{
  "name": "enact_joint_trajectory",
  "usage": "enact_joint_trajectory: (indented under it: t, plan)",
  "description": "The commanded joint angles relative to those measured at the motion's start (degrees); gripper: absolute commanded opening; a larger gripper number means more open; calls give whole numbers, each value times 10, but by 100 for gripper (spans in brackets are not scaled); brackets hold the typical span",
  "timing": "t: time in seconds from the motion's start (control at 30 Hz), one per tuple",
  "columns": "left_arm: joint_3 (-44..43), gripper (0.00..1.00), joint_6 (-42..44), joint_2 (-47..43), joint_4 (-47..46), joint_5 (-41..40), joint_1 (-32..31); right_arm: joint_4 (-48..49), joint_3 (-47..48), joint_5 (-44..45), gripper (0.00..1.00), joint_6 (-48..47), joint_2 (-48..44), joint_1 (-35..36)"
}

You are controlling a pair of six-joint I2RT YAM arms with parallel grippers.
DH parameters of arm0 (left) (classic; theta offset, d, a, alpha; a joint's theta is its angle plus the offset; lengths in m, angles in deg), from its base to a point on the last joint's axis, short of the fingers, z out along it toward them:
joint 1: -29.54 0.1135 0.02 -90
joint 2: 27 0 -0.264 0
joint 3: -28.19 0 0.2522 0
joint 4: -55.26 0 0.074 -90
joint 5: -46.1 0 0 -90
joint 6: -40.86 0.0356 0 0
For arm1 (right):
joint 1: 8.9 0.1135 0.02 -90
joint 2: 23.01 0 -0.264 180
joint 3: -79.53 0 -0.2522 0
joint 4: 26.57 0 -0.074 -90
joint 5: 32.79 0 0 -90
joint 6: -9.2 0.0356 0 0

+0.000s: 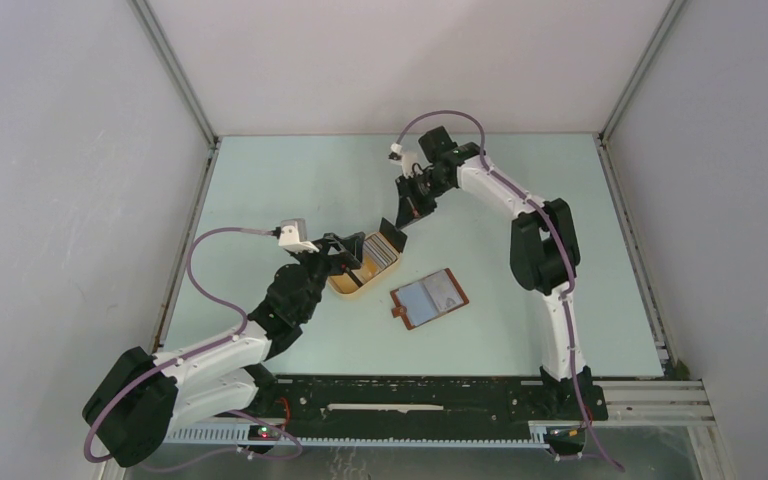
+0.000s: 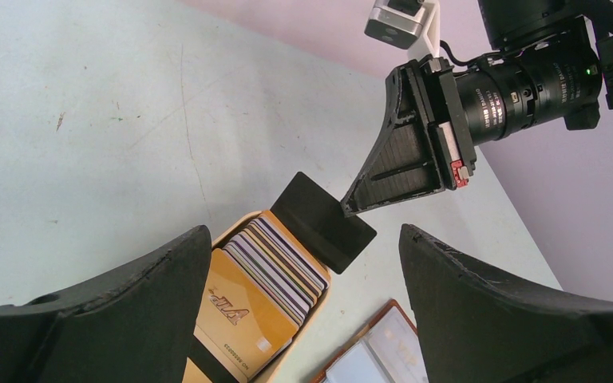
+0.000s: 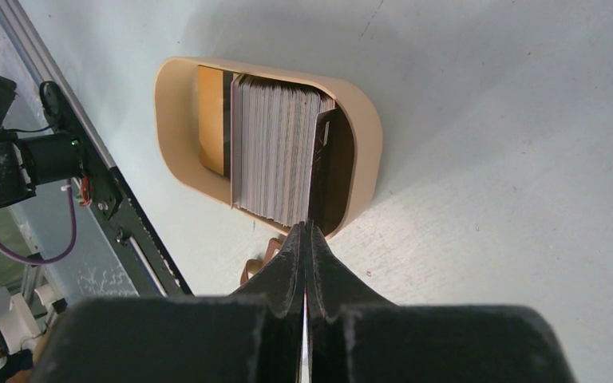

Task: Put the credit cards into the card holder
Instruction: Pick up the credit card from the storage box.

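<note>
The credit cards [image 1: 381, 250] stand edge-on as a striped row in a tan oval tray [image 1: 346, 288]. In the left wrist view the row [image 2: 279, 259] leans behind an orange card [image 2: 239, 307]. My right gripper [image 1: 406, 213] is shut on a dark card [image 1: 392, 238] and holds it by its top edge at the tray's far end. That card shows flat in the left wrist view [image 2: 319, 219] and edge-on in the right wrist view [image 3: 320, 163]. My left gripper [image 1: 346, 256] is open and empty, its jaws wide apart over the tray. The card holder [image 1: 428, 299] lies open on the table.
The tray's rim shows in the right wrist view [image 3: 365, 136] and in the left wrist view [image 2: 235, 227]. The holder's brown strap [image 3: 257, 259] peeks out beside my right fingers. The holder's pockets show at the bottom of the left wrist view [image 2: 383, 351]. A black rail [image 1: 430, 395] runs along the near table edge.
</note>
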Motion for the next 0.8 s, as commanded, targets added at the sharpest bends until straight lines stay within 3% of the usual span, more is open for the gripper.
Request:
enact_joint_trajectory:
  t: [0.0, 0.6, 0.77]
  plan:
    - [12, 92, -2, -10, -22, -2, 3, -6, 2, -39, 0, 0, -35, -12]
    - [16, 93, 3, -19, -21, 4, 3, -6, -26, -100, 0, 12, -59, -37]
    - [25, 99, 23, -53, -21, 39, 3, 19, -77, -147, 0, 24, -94, -57]
